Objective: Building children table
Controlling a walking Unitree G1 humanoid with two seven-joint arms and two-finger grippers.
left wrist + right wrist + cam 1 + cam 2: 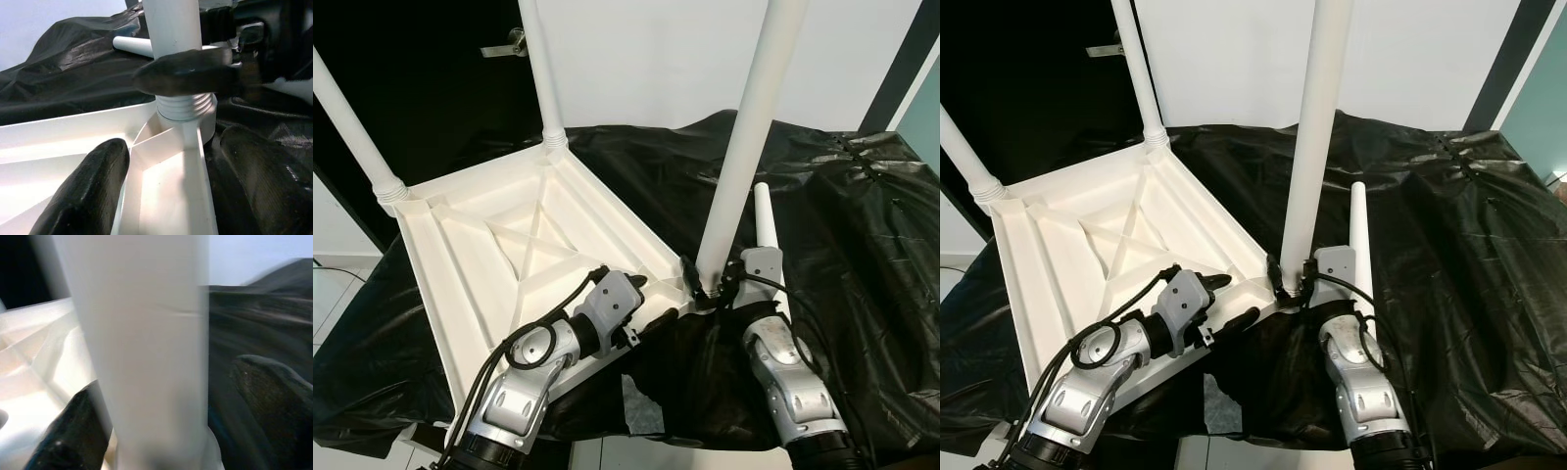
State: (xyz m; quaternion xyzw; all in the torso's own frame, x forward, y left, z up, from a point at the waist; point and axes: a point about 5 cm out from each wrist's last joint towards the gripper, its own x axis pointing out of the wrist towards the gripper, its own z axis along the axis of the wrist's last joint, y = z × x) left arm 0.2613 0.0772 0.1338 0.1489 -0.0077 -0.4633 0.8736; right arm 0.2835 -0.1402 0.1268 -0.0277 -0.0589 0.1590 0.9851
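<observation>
You are looking down at a white plastic tabletop (499,245) lying upside down on a black crinkled sheet (862,245). Its underside is a shallow tray stiffened by raised ribs that cross in an X.

Two round, smooth white legs (540,69) already stand upright in the tabletop's far corners, each seated on a ridged collar. A third leg (749,137) stands in the near corner closest to your right arm; its threaded end shows above the socket, so it seems not fully screwed in. A fourth leg (767,227) lies loose on the sheet just beyond that corner, not yet fitted.

Your right gripper (1291,290) is open around the base of the third leg. Your left gripper (658,299) has its fingers spread either side of the tabletop's rim beside that corner, seemingly steadying it.
</observation>
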